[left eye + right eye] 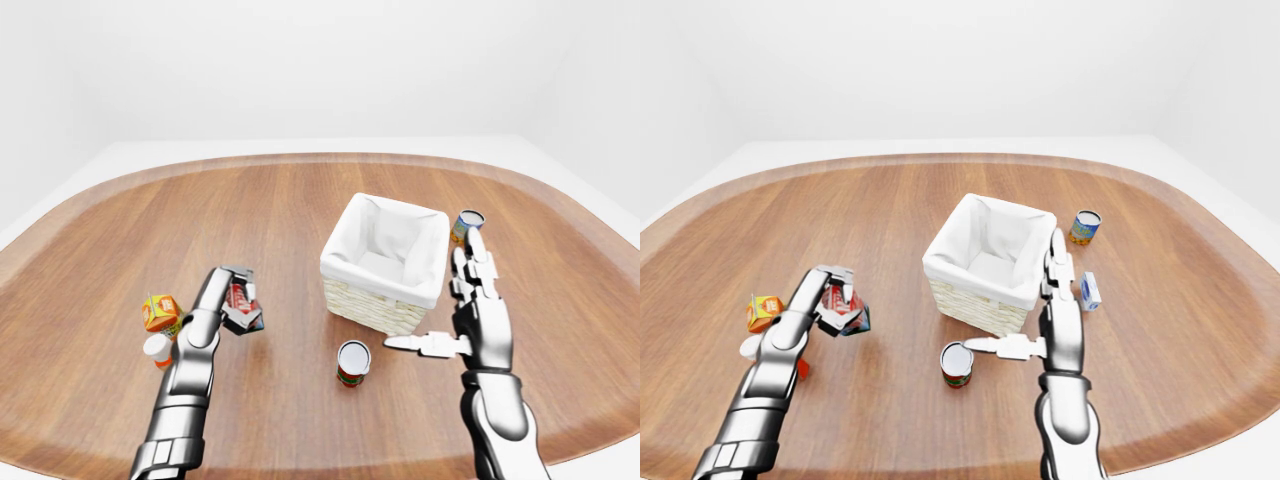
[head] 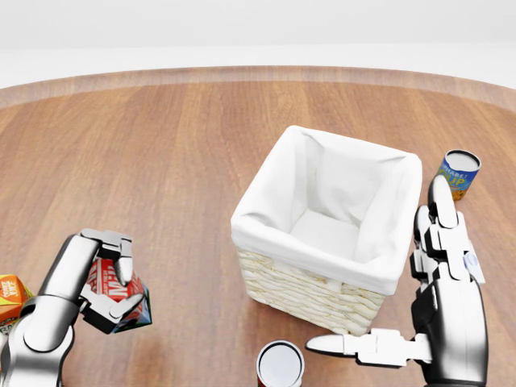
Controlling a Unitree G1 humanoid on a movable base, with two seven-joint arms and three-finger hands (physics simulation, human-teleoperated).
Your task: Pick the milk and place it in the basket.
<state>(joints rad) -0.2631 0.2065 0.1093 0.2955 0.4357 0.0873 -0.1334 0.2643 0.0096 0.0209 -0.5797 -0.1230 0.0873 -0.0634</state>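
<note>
My left hand [image 2: 101, 282] has its fingers wrapped round the milk [image 2: 115, 292], lifted off the table [image 2: 161, 145] | basket [image 2: 322, 234] sits well to its right | my right hand [image 2: 439, 310] is spread wide, holding nothing, beside the basket.

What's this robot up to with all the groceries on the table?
Its left hand has closed round the milk carton, which sits tilted in its fingers. The white-lined basket is empty so far. The right hand hovers open beside the basket, holding nothing. Cans and an orange juice carton stand around.
</note>
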